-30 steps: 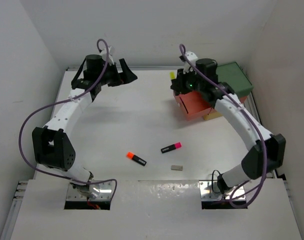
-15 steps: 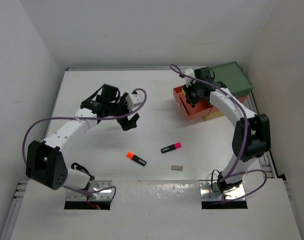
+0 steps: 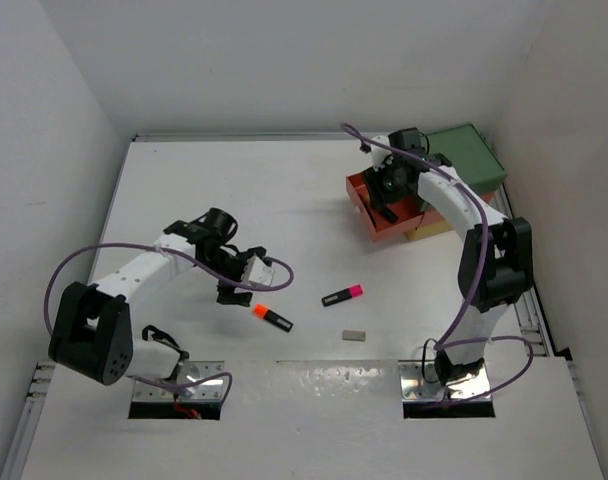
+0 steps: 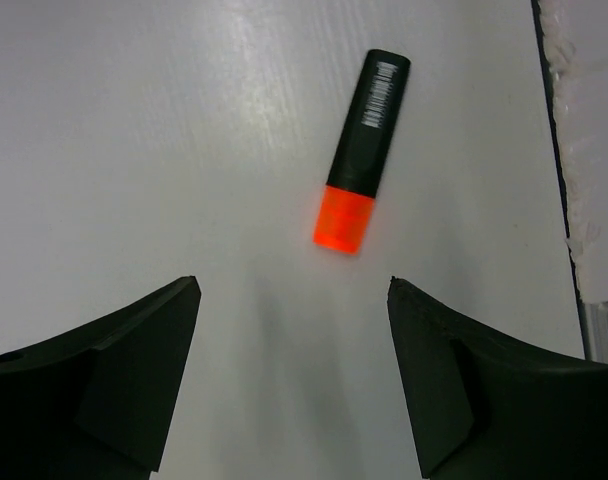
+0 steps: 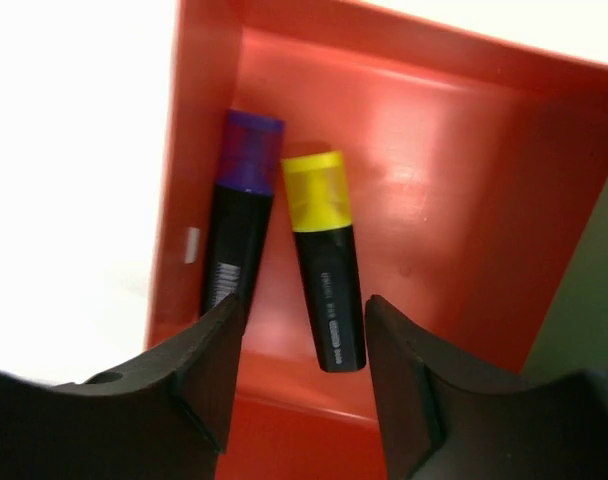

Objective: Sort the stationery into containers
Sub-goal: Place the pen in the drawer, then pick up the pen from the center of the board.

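Note:
An orange-capped highlighter (image 3: 272,317) lies on the white table, seen close in the left wrist view (image 4: 361,150). My left gripper (image 3: 237,282) hovers just left of it, open and empty (image 4: 292,292). A pink-capped highlighter (image 3: 342,295) and a small grey eraser (image 3: 354,336) lie further right. My right gripper (image 3: 389,196) is open over the pulled-out coral-red drawer (image 3: 386,226). In that drawer (image 5: 424,170) lie a purple-capped highlighter (image 5: 239,225) and a yellow-capped highlighter (image 5: 326,270), which sits loose between my right gripper's (image 5: 302,312) spread jaws.
The green drawer (image 3: 471,158) tops the stack at the back right, with the yellow drawer (image 3: 430,232) showing beneath the red one. Walls close in the table at the left, back and right. The table's near edge (image 4: 584,200) runs close to the orange highlighter.
My left arm swung from the far back down to the orange highlighter. My right gripper carried the yellow highlighter into the red drawer and let it go.

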